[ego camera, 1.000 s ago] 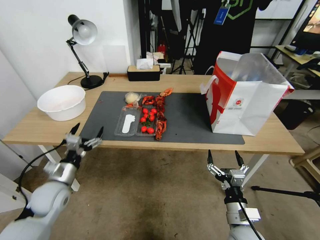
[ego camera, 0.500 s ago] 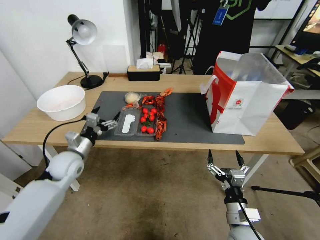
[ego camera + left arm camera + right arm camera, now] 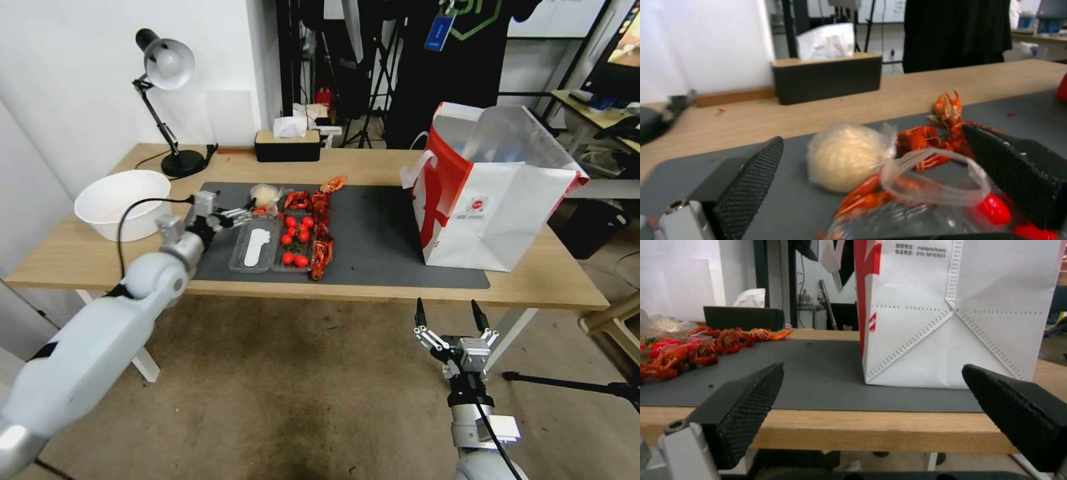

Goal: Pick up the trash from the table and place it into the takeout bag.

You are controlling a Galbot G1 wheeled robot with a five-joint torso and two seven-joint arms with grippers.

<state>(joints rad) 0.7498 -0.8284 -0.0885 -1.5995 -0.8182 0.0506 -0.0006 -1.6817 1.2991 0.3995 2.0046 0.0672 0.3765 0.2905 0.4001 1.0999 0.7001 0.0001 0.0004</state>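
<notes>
On the table (image 3: 373, 163), the trash lies on the left half of the dark mat (image 3: 387, 233): a whitish wad (image 3: 265, 195) in thin plastic, red crayfish shells (image 3: 322, 227), cherry tomatoes (image 3: 297, 237) and a clear tray (image 3: 257, 248). My left gripper (image 3: 243, 215) hovers open just left of the wad. In the left wrist view the wad (image 3: 844, 160) and a loose plastic bag (image 3: 933, 180) sit between the left gripper's (image 3: 880, 176) spread fingers. The takeout bag (image 3: 493, 213) stands open at the right. My right gripper (image 3: 447, 313) is open just in front of the table's front edge, facing the takeout bag (image 3: 951, 323).
A white basin (image 3: 123, 203) sits at the left end, close behind my left arm. A desk lamp (image 3: 167, 67) and a tissue box (image 3: 287, 147) stand along the back edge. A person in black stands behind the table.
My left arm has risen slightly from near the table's front edge and swung forward and right over the mat, ending by the wad. The right arm has not moved.
</notes>
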